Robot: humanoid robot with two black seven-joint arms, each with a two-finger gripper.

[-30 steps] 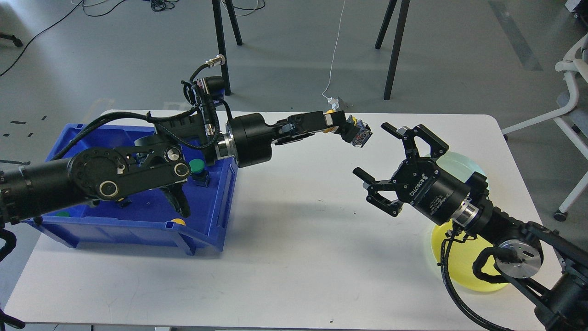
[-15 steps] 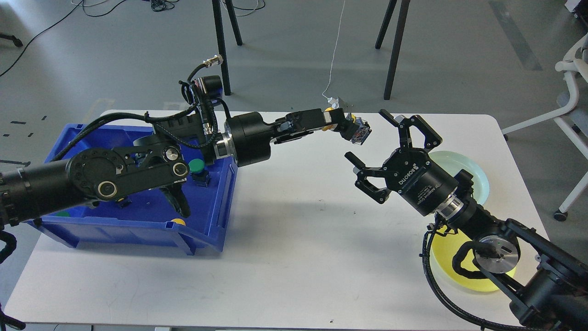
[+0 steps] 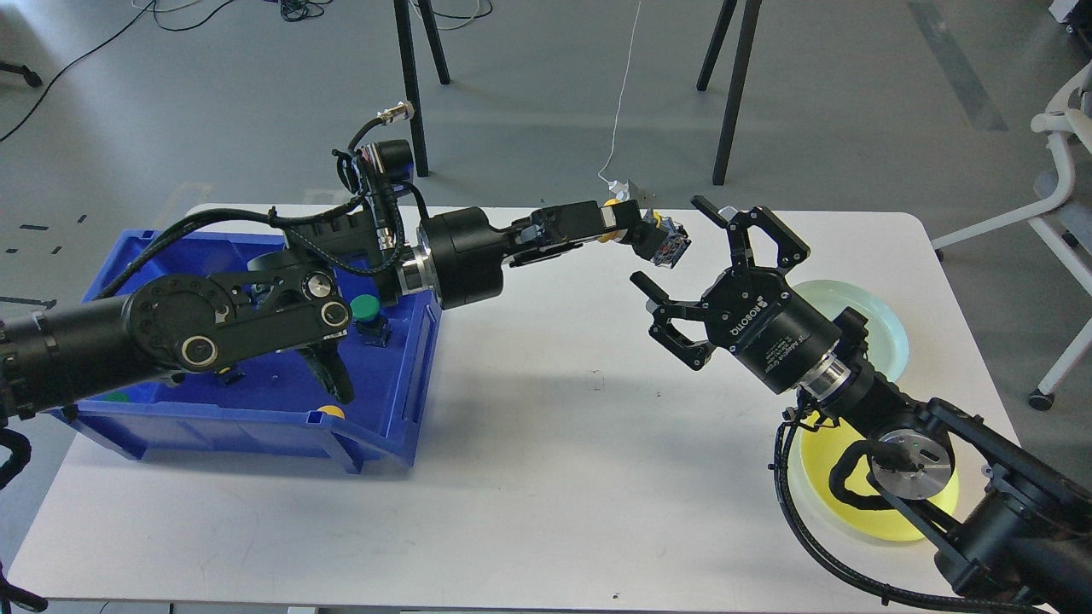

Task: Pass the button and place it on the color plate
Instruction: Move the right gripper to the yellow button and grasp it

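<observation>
Across the white table (image 3: 529, 477), a blue bin (image 3: 375, 426) sits at the left end with a green-capped button (image 3: 366, 307) and other small parts inside. Over the bin and toward the middle stretches the left arm; the left gripper (image 3: 627, 228) is closed on a button (image 3: 664, 240) with a yellow cap and a dark contact block, held in the air above the far middle of the table. From the right edge comes the right arm; the right gripper (image 3: 682, 256) is wide open, its fingers (image 3: 674, 328) spread just beside the held button, not touching it. Near the right end lie a yellow plate (image 3: 862, 512), partly under the right arm, and a pale green plate (image 3: 887, 328) behind it.
</observation>
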